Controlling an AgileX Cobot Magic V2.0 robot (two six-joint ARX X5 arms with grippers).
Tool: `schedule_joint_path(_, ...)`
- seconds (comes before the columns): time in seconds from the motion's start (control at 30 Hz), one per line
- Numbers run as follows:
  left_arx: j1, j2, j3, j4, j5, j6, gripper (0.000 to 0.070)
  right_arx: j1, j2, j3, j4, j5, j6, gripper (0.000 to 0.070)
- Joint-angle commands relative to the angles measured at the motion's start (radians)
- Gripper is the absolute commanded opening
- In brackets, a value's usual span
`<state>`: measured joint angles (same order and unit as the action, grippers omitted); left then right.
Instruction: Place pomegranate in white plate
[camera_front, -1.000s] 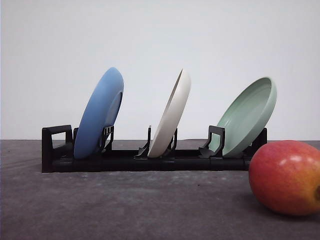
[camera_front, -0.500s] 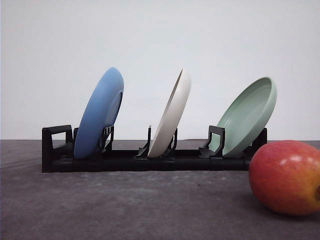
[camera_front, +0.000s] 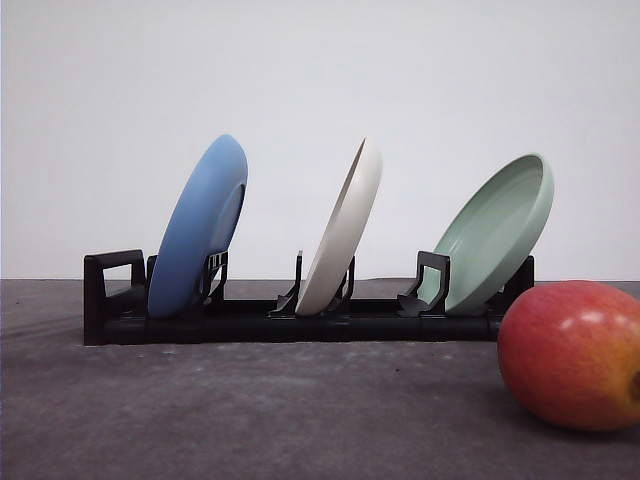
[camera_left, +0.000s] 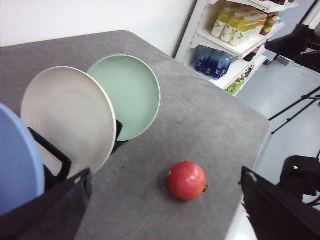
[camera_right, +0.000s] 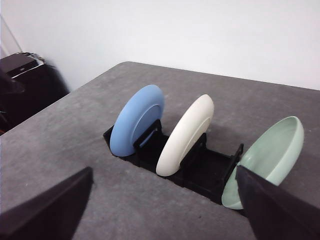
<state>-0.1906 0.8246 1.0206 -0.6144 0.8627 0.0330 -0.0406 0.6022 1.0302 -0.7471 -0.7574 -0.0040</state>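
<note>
Your pomegranate (camera_front: 572, 355) sits on the grey table (camera_front: 250, 410) at the front right of the forward view, its red skin mottled with yellow-orange, resting apart from everything else and nearer the camera than the black dish rack (camera_front: 290, 318). The left wrist camera finds the same fruit (camera_left: 186, 180) alone on the grey surface, its small dark crown tip pointing away from the rack, near the table's edge and well clear of the plates. Your white plate (camera_front: 343, 232) stands on edge in the rack's middle slot, leaning toward the right, with the blue plate (camera_front: 199, 228) in the slot to its left and the pale green plate (camera_front: 497, 232) in the slot to its right, all three tilted the same way. The right wrist camera shows that row from above and at an angle, the white plate (camera_right: 186, 134) between its blue and green neighbours. Your left gripper (camera_left: 165, 212) shows its two dark fingers spread wide apart with nothing between them, the pomegranate lying on the table beyond them. Your right gripper (camera_right: 165, 207) likewise has its fingers set wide apart and empty, held above the table in front of the rack.
</note>
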Motion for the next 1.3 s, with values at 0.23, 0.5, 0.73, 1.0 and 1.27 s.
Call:
schedule_joint_path(0.23,-0.141,0.113,0.028,0.055,-0.166,-0.159,0.059,0.051,0.008,0.017,0.007,-0.002,0.005,0.0622)
schedule_joint_path(0.5,-0.357,0.385,0.176,0.065,-0.394,-0.202,0.059,0.091,0.037,0.017,0.009,-0.001,0.027,0.0622)
schedule_joint_path(0.73,-0.477,0.657,0.396,0.061,-0.541,-0.189,0.059,0.098,0.043,0.017,0.006,0.005,0.055,0.0621)
schedule_joint_path(1.0,-0.538,0.883,0.55,0.073,-0.627,-0.165,0.059,0.098,0.043,0.017,0.005,0.005,0.073,0.0621)
schedule_joint_path(1.27,-0.569,0.993,0.557,0.153,-0.695,-0.148,0.0585,0.098,0.043,0.017,0.0,0.005,0.076,0.0621)
